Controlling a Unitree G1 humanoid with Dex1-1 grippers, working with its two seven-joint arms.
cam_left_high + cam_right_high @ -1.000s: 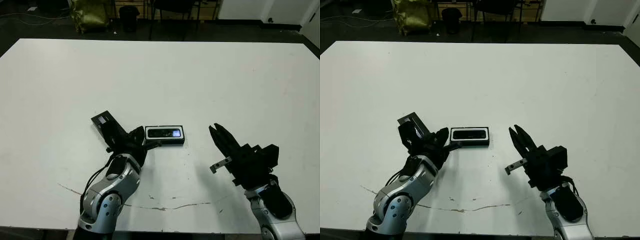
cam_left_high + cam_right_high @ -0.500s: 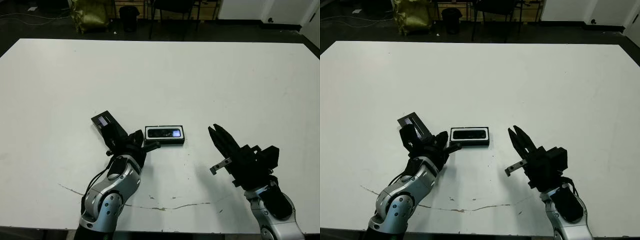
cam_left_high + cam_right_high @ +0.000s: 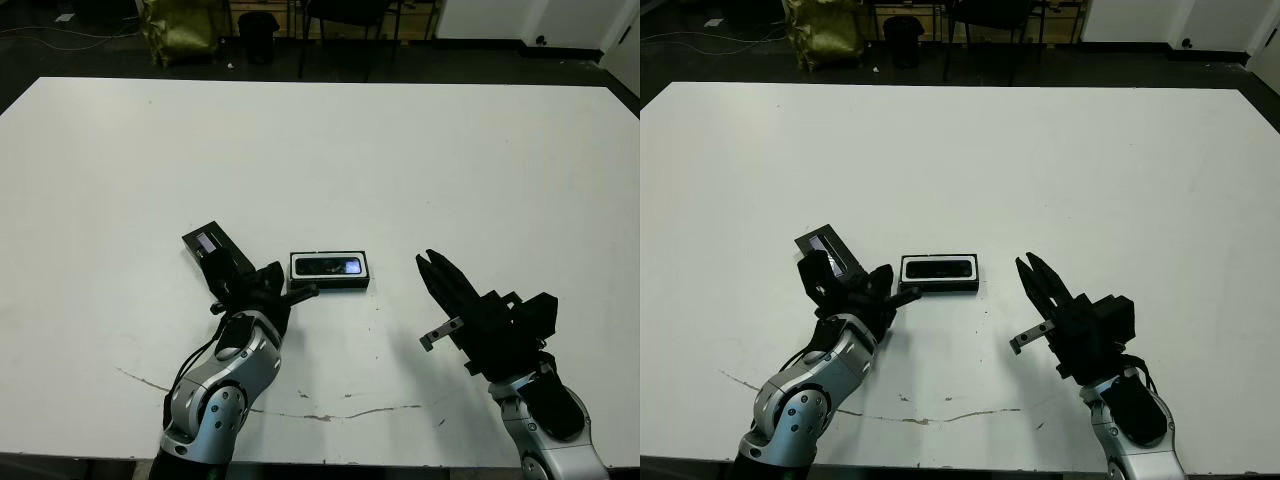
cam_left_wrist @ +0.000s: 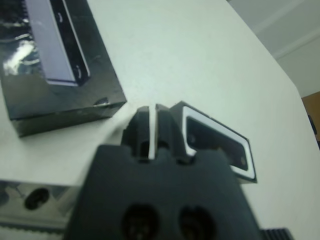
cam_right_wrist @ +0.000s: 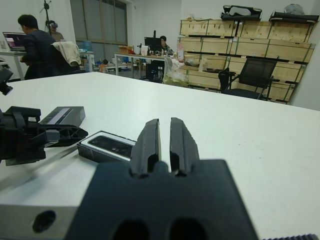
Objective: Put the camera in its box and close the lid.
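Slightly withdrawn, my left gripper [image 3: 303, 291] sits closed beside the box [image 3: 329, 270], camera [image 3: 330, 266] seated. Right gripper [image 3: 432, 268] closed. Grasp lid [image 3: 214, 249] squarely next.

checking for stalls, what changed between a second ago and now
Almost nothing: the left gripper eased slightly back toward the robot, away from the box. The camera lies in the box, the lid on the table, the right gripper shut and unmoved.
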